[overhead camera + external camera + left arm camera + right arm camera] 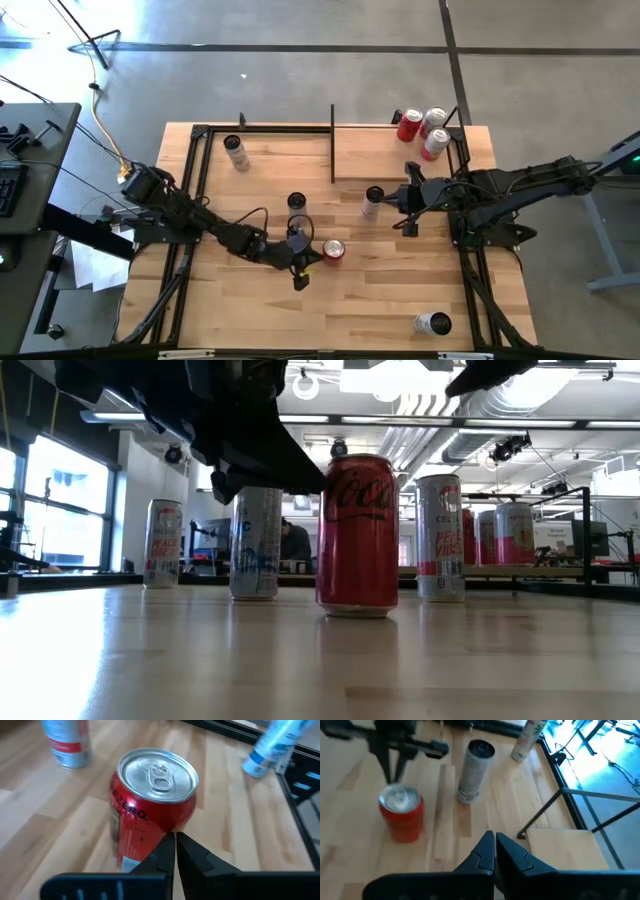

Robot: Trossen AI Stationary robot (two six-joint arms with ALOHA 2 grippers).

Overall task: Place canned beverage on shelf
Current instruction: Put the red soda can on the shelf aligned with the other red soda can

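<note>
Red can [333, 250], upright on the tabletop, not yet shelved.
Left gripper [300, 262] sits just beside it, jaws pressed together on nothing, apparently missing its grasp. Right gripper [408, 203], jaws also closed, moves near the shelf [385, 160], right of centre.

Planked wooden table [250, 310] bearing scattered upright cans; pale shelf [390, 160] carrying three cans [422, 130] at far corner.
</note>
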